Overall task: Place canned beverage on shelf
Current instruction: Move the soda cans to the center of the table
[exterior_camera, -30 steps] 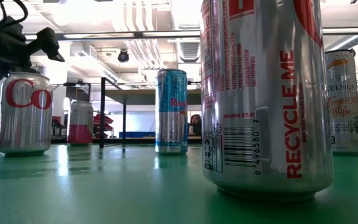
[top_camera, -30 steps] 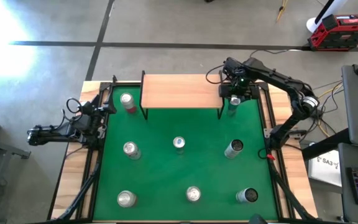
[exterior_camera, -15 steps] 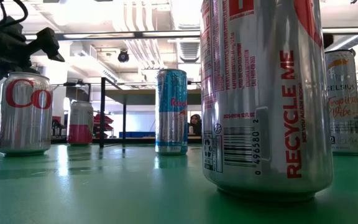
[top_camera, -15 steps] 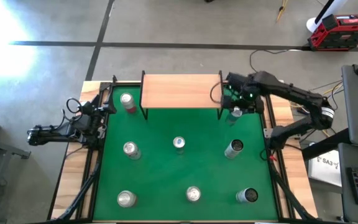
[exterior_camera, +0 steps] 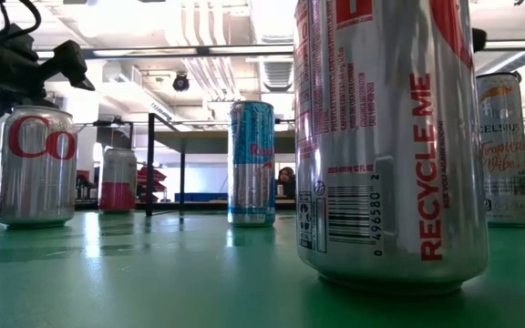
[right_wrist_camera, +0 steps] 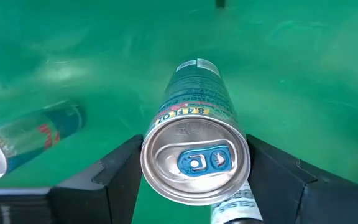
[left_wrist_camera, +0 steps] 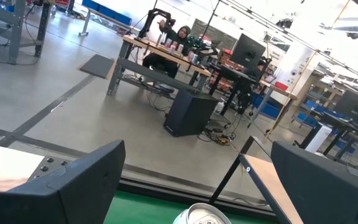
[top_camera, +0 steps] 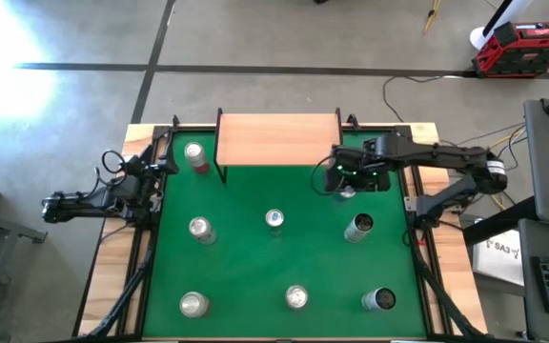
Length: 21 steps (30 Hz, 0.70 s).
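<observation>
Beside the near right corner of the wooden-topped shelf, my right gripper hangs over the green mat, shut on a slim teal and silver can. In the low view a large can in front hides the held can. Several other cans stand on the mat, among them a red one by the shelf's left leg and a blue one mid-table. My left gripper waits open at the table's left edge, pointing level, a can top showing between its fingers farther off. My right gripper pinches the can's upper wall, just under the lid rim, between its two fingers. They come from above, pointing steeply down. The can hangs nearly upright below them, lid up, lifted clear of the mat.
Standing cans lie near the held one: a dark-topped can on the near side and the blue one to its left. Others stand along the near edge. Black rails frame the mat. The shelf top shows bare wood.
My right gripper has swung from the shelf's right end toward the table's near edge and a little leftward, rising and rolling, with the can still held clear of the mat.
</observation>
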Tool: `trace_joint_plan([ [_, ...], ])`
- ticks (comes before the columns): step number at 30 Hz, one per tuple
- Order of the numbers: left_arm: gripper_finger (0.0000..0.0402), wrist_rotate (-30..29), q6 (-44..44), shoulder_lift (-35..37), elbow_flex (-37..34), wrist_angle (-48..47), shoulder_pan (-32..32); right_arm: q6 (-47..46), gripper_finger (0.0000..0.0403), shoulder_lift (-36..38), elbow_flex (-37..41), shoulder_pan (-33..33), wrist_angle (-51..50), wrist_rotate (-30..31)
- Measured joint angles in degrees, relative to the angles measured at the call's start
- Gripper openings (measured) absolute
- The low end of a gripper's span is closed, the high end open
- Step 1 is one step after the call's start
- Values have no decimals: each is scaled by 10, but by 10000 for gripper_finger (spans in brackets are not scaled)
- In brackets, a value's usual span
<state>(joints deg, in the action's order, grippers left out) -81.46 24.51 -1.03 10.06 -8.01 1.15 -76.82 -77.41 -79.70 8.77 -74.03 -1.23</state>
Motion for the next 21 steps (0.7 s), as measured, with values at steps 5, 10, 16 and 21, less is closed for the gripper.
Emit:
trace_joint_plan([
  [5, 389, 0, 0, 0, 0, 0, 0, 47, 233, -67, -45, 0, 13, 0],
  [10, 389, 0, 0, 0, 0, 0, 0, 112, 233, -142, -107, 1, 12, -3],
  [16, 389, 0, 0, 0, 0, 0, 0, 159, 233, -210, -183, 1, 12, -14],
  [21, 389, 0, 0, 0, 0, 0, 0, 189, 233, -266, -240, 2, 7, -27],
])
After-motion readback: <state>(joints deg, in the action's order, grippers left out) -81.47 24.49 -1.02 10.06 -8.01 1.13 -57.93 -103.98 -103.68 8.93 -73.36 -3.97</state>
